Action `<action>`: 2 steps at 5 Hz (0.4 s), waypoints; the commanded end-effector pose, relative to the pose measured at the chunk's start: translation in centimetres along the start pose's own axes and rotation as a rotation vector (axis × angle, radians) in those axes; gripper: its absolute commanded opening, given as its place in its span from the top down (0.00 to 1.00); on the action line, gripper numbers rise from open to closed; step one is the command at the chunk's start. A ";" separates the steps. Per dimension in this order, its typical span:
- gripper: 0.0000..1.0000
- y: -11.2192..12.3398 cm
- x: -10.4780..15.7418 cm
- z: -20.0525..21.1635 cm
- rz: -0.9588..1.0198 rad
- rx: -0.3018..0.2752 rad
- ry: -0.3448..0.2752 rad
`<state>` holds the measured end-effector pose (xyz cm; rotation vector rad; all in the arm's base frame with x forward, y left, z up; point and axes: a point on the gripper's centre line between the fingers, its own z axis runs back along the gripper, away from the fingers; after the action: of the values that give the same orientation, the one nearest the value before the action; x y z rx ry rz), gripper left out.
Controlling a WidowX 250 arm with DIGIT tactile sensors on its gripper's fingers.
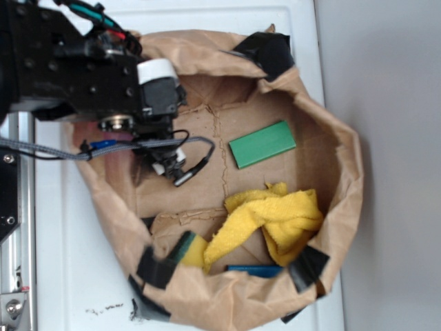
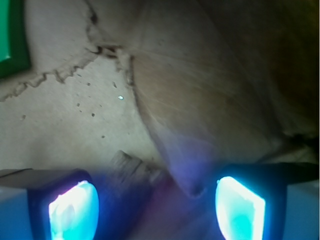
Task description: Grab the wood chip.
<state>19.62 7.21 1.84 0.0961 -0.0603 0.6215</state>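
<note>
— Where's the wood chip (image 2: pixel 134 167)?
— Flat on the paper bag (image 2: pixel 75 115) floor, between the fingers (image 2: pixel 74 210), which stand apart.
— How will it handle?
— Probably light, stiff, rough, maybe brittle. Pinch it across its narrow middle.

The paper bag (image 1: pixel 344 172) is matt brown kraft, creased, its floor torn and rough. Glossy black tape patches (image 1: pixel 265 52) hold its rim. The green block (image 1: pixel 262 143) looks smooth, perhaps plastic. The yellow cloth (image 1: pixel 275 221) is soft, nappy fabric. The wood chip (image 2: pixel 132 167) shows rough and blurred. The worktop (image 1: pixel 76 276) is smooth white.
</note>
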 end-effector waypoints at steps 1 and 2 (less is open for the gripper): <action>1.00 2.9 -1.0 -1.7 0.074 0.007 -0.049; 1.00 2.2 -0.3 -1.3 0.104 0.003 -0.055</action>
<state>18.94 7.83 0.87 0.1167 -0.1441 0.6837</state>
